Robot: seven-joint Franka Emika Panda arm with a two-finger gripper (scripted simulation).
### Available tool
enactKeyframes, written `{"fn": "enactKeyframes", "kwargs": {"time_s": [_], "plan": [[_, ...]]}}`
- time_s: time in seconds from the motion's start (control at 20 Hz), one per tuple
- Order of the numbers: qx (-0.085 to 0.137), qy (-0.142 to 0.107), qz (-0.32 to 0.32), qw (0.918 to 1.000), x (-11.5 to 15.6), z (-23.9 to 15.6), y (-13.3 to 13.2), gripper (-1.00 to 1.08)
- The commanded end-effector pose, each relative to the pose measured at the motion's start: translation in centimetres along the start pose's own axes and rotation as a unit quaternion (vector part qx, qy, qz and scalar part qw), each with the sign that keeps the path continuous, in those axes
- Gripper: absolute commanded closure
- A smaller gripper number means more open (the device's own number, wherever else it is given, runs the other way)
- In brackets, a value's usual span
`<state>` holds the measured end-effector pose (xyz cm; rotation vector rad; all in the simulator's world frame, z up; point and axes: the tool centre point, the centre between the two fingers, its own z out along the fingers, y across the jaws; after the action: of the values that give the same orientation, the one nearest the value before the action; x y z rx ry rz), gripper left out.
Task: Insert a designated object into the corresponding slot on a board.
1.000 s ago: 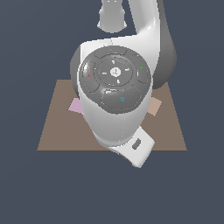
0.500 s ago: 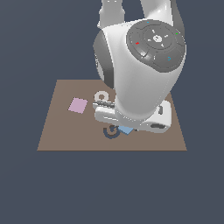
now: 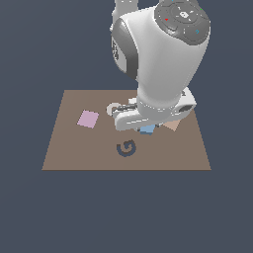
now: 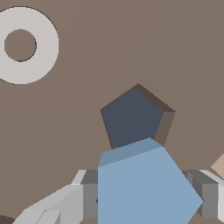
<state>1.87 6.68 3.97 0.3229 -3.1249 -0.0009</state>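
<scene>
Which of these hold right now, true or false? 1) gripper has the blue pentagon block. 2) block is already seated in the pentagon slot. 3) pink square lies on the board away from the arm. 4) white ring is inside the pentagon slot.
1) True: the gripper is shut on the blue pentagon block, a finger on each side.
2) False: in the wrist view the pentagon slot is open and dark, with the block only overlapping its edge.
3) True: the pink square sits on the board, clear of the arm.
4) False: the white ring lies apart from the slot.
</scene>
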Motion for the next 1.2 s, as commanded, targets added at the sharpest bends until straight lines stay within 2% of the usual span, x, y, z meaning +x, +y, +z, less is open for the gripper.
{"fn": "enactKeyframes", "kwargs": {"time_s": [0.0,0.5,1.15], "plan": [[0.000,0.000,-0.040,0.9992,1.0,0.0,0.2,1.08],[0.000,0.000,-0.128,0.9917,3.5,-0.1,0.4,1.08],[0.001,0.000,-0.144,0.9896,3.9,0.9,0.3,1.08]]}}
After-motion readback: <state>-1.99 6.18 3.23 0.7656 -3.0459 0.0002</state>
